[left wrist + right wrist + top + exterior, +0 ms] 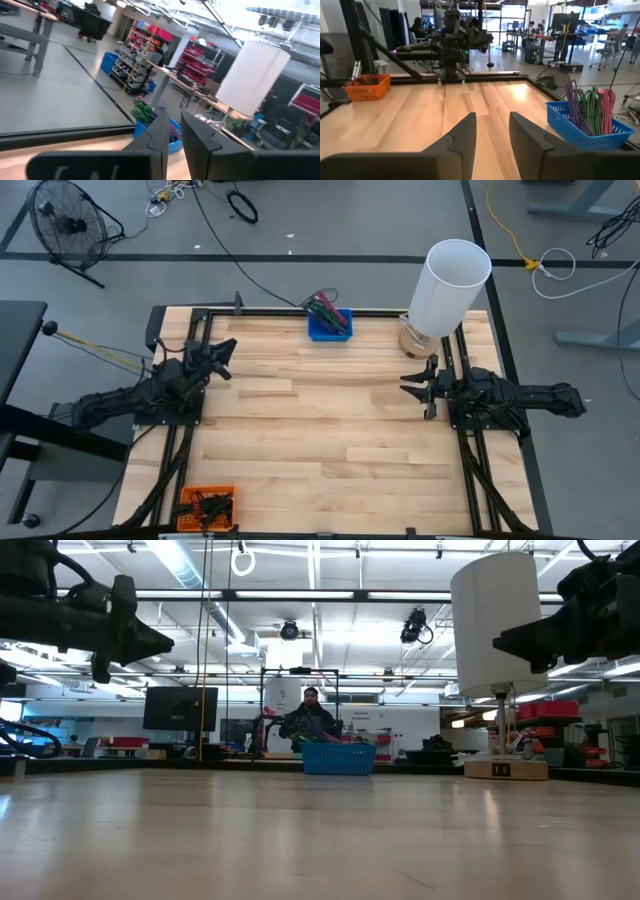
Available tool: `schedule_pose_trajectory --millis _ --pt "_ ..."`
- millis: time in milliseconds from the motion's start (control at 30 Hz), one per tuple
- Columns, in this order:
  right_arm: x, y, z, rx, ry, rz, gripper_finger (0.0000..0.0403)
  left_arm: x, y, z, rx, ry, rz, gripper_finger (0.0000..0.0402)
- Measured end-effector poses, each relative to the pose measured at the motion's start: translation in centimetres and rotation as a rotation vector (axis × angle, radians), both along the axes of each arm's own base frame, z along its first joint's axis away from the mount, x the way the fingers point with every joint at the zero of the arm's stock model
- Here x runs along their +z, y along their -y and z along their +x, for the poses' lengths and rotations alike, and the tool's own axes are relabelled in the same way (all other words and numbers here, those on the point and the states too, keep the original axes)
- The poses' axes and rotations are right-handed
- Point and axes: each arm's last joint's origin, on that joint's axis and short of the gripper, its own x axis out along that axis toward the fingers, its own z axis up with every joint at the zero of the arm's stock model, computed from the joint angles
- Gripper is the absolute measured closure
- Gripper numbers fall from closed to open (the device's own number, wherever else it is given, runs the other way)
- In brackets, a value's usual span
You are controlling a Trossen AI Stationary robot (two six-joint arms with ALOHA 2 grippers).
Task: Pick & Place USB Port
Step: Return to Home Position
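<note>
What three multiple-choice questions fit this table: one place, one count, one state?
1. The orange basket sits: A at a table corner on the left arm's side; B mid-table; C on the floor.
2. Baskets on the table: A one; B two; C three.
3. The right gripper: A grips a cable; B is empty; C grips a basket.
A: the high view shows it at that corner. B: orange plus the blue basket. B: nothing sits between its fingers.

orange basket (206,491): what lies inside too small to tell | lamp (452,275): shade hides its stem
</note>
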Motion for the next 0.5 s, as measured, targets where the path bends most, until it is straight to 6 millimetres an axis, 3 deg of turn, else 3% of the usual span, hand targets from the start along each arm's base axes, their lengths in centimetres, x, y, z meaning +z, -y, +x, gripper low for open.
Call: schedule_pose_trajectory --millis 233,500 --pt "0.0 0.0 0.0 0.009 -0.002 -0.01 0.0286 0.0 0.0 0.0 0.006 0.0 0.0 0.0348" --pt "0.0 0.0 0.0 0.009 -0.002 -0.011 0.0286 0.0 1.1 0.4 -0.121 0.0 0.0 0.0348"
